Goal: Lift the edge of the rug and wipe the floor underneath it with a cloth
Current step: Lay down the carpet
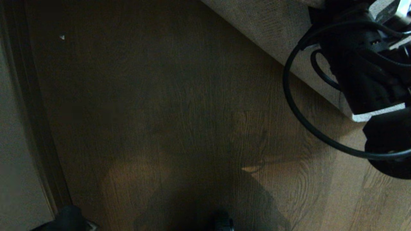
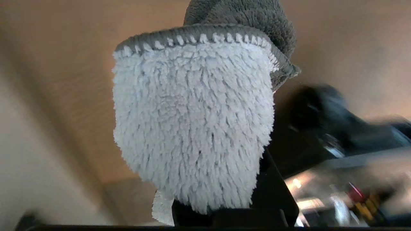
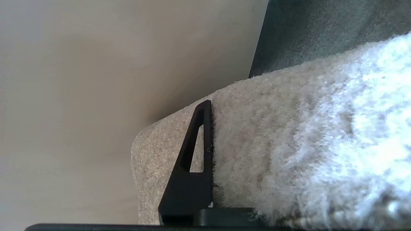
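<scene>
Up at the head view's top right, rug edge (image 1: pixel 282 35) raised off the floor (image 1: pixel 179 128), woven backing showing, clamped in the right tool (image 3: pixel 210 154); only one black finger (image 3: pixel 192 173) visible, the other hidden behind the pile. Left tool (image 2: pixel 218 208) closed on the cloth (image 2: pixel 192 128), mostly covered by its fluff. Background beyond the cloth blurred, unreadable.
</scene>
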